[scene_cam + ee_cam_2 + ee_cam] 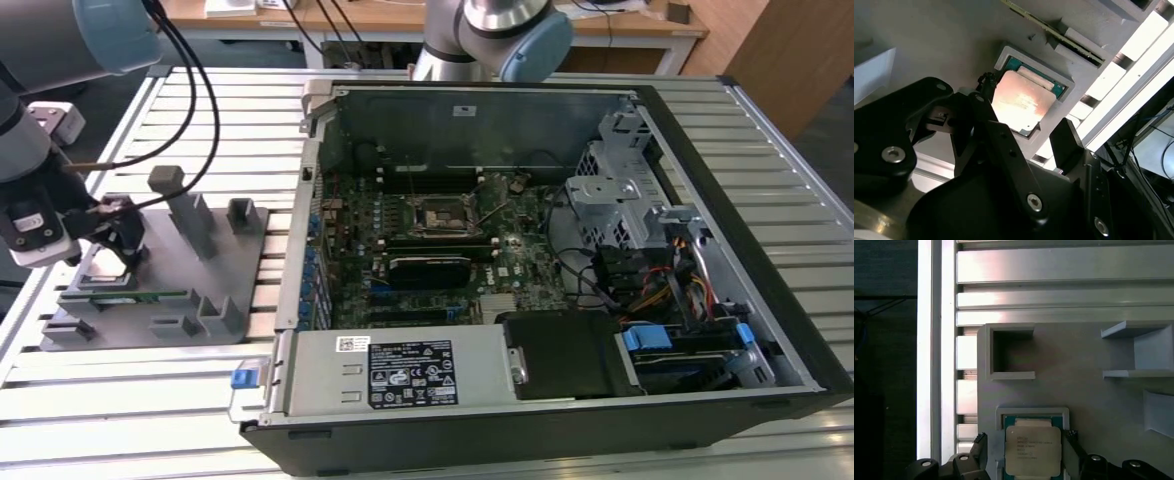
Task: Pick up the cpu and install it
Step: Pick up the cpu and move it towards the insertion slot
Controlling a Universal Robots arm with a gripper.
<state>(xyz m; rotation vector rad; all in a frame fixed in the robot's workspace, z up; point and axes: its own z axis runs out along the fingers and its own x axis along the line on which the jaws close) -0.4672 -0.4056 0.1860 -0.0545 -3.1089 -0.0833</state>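
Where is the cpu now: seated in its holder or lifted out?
Seated: the cpu lies flat inside the framed recess of the grey holder, the open claw straddling it.

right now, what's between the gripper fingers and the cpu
In the first wrist view, just the raised pocket rim of the grey holder; the open gripper straddles the cpu.

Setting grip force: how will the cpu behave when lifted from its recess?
Probably rigid and light: the cpu is a thin flat plate. Its shiny metal top looks slippery. Snug in the grey holder, it may bind if tilted.
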